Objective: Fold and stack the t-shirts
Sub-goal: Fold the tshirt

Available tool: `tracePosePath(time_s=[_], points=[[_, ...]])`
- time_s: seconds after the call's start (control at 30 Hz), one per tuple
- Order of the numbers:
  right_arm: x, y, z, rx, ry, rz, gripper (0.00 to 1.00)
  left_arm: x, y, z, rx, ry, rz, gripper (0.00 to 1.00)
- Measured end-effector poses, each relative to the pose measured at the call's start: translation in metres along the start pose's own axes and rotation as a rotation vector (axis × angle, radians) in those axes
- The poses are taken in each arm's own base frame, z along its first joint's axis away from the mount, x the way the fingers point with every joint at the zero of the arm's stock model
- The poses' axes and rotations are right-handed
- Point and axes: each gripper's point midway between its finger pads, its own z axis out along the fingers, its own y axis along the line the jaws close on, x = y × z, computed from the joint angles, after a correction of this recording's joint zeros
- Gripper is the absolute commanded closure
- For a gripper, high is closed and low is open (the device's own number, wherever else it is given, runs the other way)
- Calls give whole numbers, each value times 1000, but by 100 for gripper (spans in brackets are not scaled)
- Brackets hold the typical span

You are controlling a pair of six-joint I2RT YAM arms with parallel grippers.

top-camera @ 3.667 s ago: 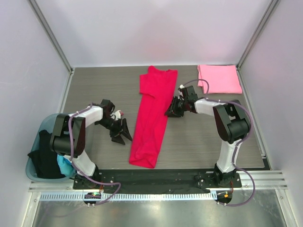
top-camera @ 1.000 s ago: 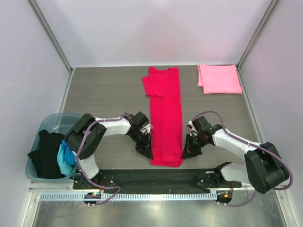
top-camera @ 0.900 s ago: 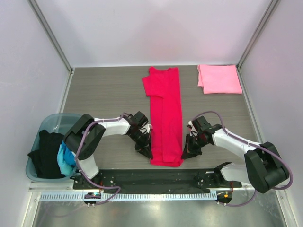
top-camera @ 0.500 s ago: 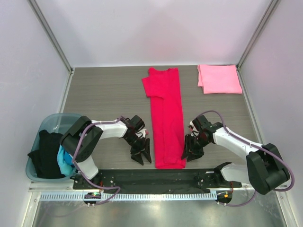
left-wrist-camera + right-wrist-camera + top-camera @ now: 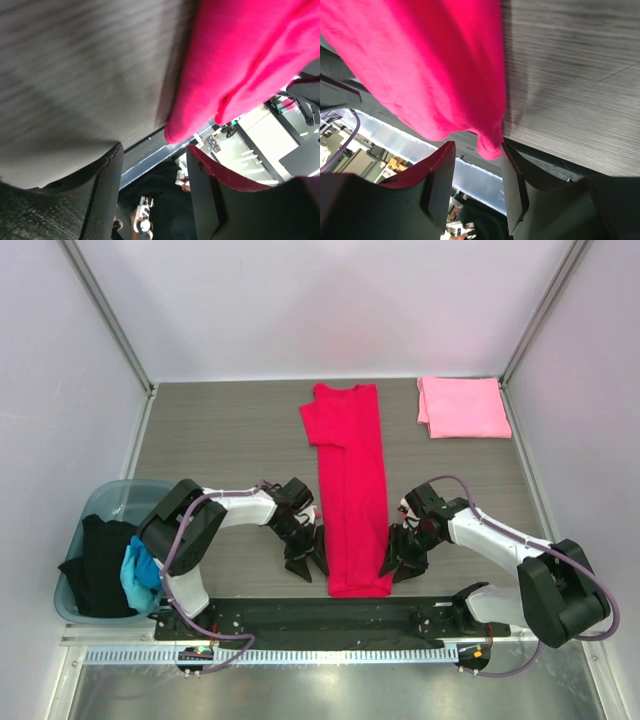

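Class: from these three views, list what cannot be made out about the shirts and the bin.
- Top view: the bin holds bunched black cloth and blue cloth; how many shirts cannot be told.
- Top view: the pink shirt is folded, and its top layer covers the rest.
- Wrist views: the red shirt runs off the frame edges; only its near hem shows.

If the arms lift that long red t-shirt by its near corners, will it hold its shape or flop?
Probably flop: the red t-shirt lies limp on the table, its near hem curling in soft folds in both wrist views. It looks thin, so likely light. Lifted by one end, the long folded strip may well sag and unfold.
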Motion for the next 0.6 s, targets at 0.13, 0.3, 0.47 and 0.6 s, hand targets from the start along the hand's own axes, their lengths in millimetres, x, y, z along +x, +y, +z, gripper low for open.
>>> tracePosePath(time_s=[0.13, 0.3, 0.47, 0.6], points=[[4, -5, 5, 13, 19, 24, 53, 9, -2, 10, -1, 48, -10, 48], [11, -10, 11, 14, 35, 44, 57, 15, -7, 18, 8, 75, 3, 56], [14, -9, 16, 4, 57, 46, 76, 14, -10, 20, 17, 71, -4, 65], [13, -5, 17, -18, 56, 36, 86, 13, -18, 24, 50, 73, 14, 72]])
